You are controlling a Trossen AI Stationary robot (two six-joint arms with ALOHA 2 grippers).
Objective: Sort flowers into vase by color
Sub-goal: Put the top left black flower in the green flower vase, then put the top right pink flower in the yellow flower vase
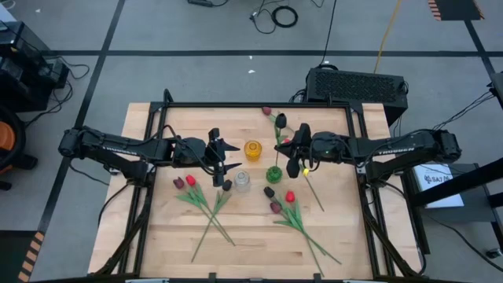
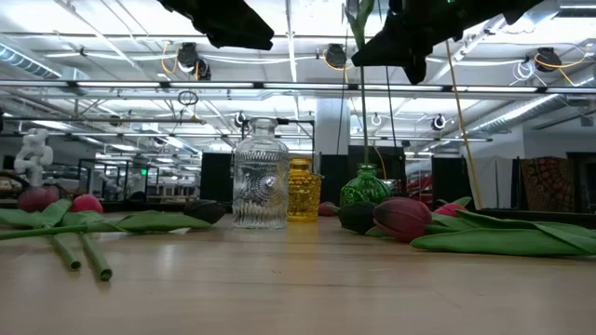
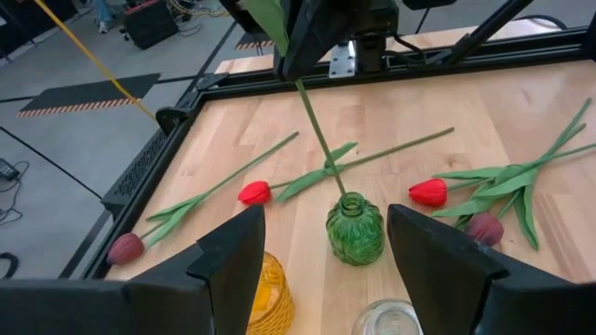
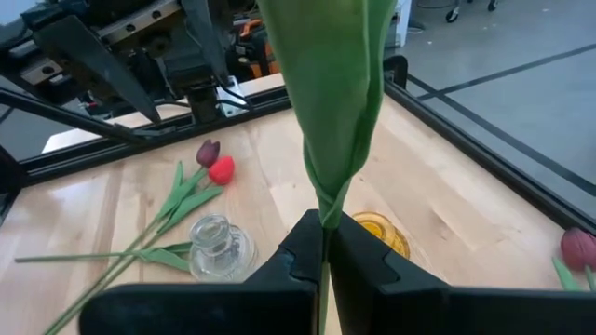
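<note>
**Arm and End Effector Status**

My left arm reaches in from the left side, forearm roughly level, wrist pointing toward the centre. My left end effector hangs above the desk with its fingers spread wide apart and nothing between them.

My right arm reaches in from the right side, mirroring the left. My right end effector has its fingers pressed together on a flower stem.

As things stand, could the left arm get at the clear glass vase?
Probably yes. The left tool hangs open just beside the clear glass vase, with nothing between them; the right tool is busy holding a flower stem in the green vase.
</note>
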